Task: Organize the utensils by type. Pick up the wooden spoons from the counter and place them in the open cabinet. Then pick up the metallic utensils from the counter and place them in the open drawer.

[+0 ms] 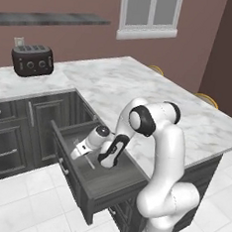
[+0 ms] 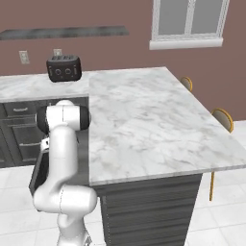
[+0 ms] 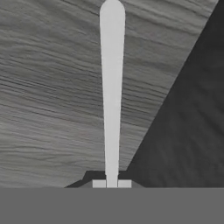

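Silver utensil: a thin, flat metal handle with a rounded far end, seen in the hand view running straight away from the gripper. The fingers are clenched on its near end. Beneath it lies the grey wood-grain floor of the drawer, with its dark inner wall rising on the right side. Which kind of head the utensil has cannot be told.

Left base view, from left to right. A black toaster stands at the far left of the worktop, below a grey wall shelf. Dark grey base units with bar handles run under that stretch. At the inner corner the wide, shallow drawer is pulled fully out. The gripper reaches down into it, and the utensil shows as a thin pale line just above the drawer floor. The white arm bends over the drawer from the right. Beyond it spreads the white marble worktop, with a window in the brown wall behind. At the far right edge two chair backs rise beside the worktop.
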